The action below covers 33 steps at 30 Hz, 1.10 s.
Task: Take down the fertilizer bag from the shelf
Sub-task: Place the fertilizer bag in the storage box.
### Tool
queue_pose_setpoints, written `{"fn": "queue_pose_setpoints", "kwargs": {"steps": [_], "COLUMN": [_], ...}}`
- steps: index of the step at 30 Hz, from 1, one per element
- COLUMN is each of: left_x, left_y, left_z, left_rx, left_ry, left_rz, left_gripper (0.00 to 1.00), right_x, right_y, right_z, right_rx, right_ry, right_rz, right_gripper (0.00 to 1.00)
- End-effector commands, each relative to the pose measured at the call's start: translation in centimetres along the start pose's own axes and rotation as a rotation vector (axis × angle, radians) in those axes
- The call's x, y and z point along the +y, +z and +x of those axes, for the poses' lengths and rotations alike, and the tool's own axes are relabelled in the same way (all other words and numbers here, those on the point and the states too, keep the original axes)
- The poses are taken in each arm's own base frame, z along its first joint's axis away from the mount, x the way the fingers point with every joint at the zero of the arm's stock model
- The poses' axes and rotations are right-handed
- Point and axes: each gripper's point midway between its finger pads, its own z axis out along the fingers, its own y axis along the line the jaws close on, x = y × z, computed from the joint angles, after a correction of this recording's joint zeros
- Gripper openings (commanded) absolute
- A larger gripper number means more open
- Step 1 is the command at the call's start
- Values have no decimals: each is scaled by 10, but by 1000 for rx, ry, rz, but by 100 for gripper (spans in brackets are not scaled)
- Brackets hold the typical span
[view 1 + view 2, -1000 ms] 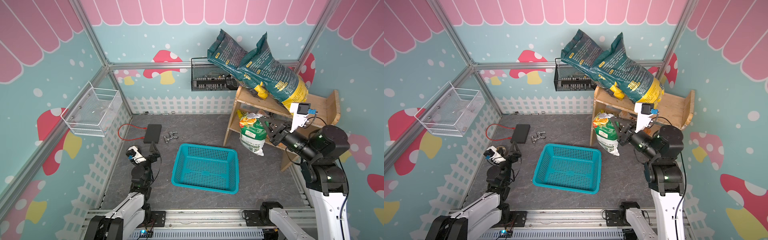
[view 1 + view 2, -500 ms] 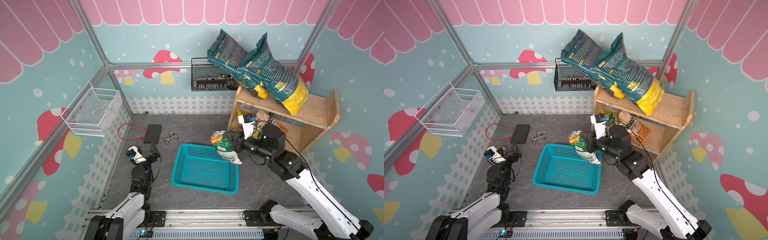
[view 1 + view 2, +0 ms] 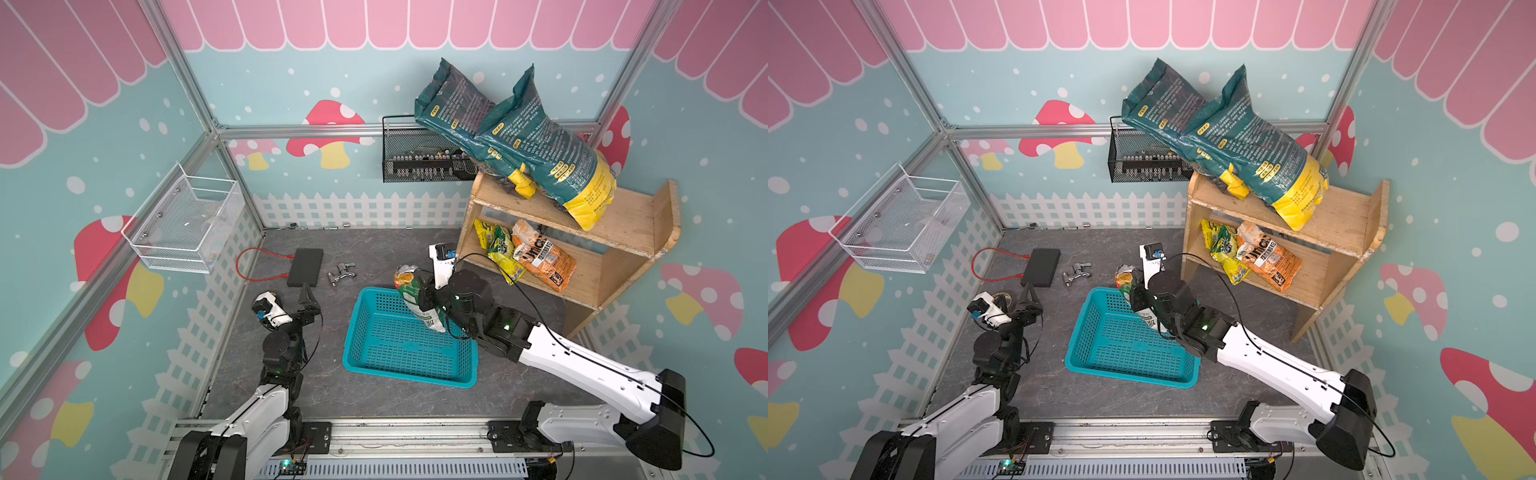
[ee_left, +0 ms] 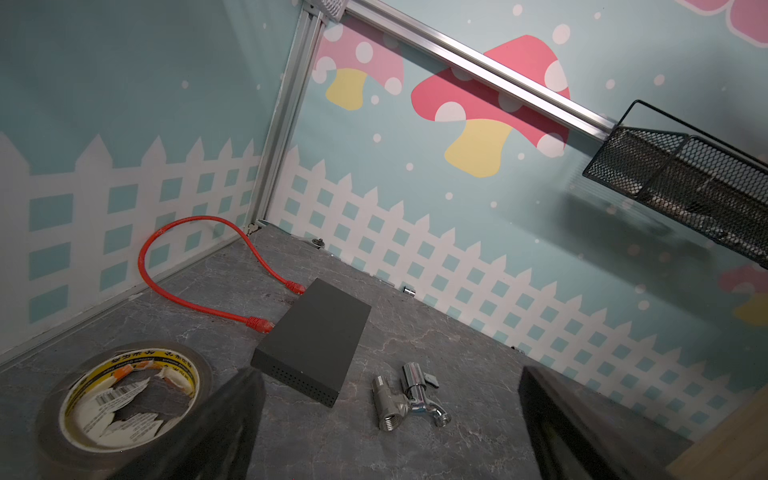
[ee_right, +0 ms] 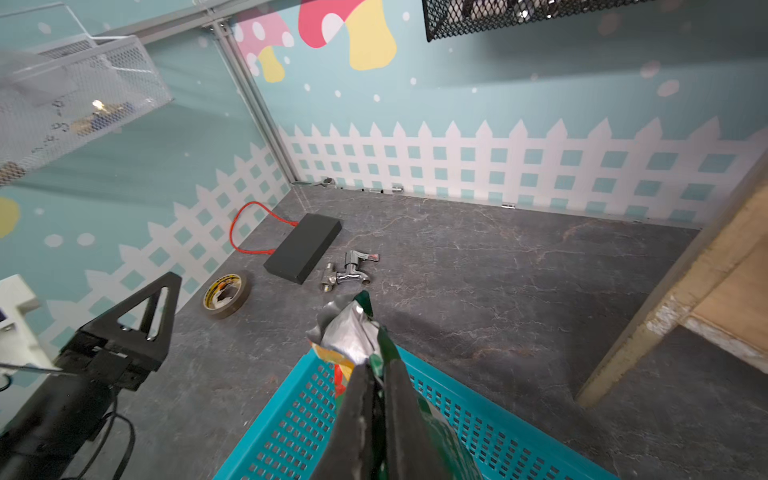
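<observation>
A small green, white and orange fertilizer bag hangs upright over the middle of the teal basket's far side. My right gripper is shut on the bag's crumpled top, above the basket's rim. The light wooden two-tier shelf stands to the right, apart from the bag. Left of the basket, my left gripper stays low and open, with nothing between its fingers.
Two big dark green bags lean on the shelf's top; a yellow bag and an orange bag sit on its lower tier. A black box, red cable, metal tap and tape roll lie on the floor.
My right arm has swung left and down from the shelf's front, carrying the small bag to above the teal basket. The left arm has not moved.
</observation>
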Motion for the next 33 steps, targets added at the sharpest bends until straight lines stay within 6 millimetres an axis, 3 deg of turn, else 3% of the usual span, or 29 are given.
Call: {"fn": "queue_pose_setpoints", "kwargs": {"steps": [1, 15, 20, 24, 26, 29, 32, 33], "left_x": [0, -5, -42, -80, -99, -146, -182, -189], "left_y": [2, 4, 19, 5, -11, -36, -55, -59], "left_z": [-6, -5, -24, -62, -95, -164, -207, -209], "left_rx": [-17, 7, 147, 206, 199, 179, 222, 239], "left_ry": [-2, -44, -122, -297, -398, -326, -167, -111], "left_rz": [-6, 13, 93, 211, 282, 454, 567, 606], "left_gripper": [99, 99, 99, 99, 99, 99, 99, 99], "right_x": [9, 31, 44, 48, 49, 49, 49, 49], "right_y": [-5, 50, 68, 72, 73, 75, 78, 79], "right_z": [-51, 2, 15, 20, 24, 29, 33, 34], "right_rx": [-222, -233, -219, -228, -235, -238, -244, -247], "right_ry": [139, 187, 189, 183, 179, 177, 180, 181], "right_rz": [25, 147, 129, 119, 122, 124, 132, 136], "right_gripper": [0, 0, 0, 0, 0, 0, 0, 0]}}
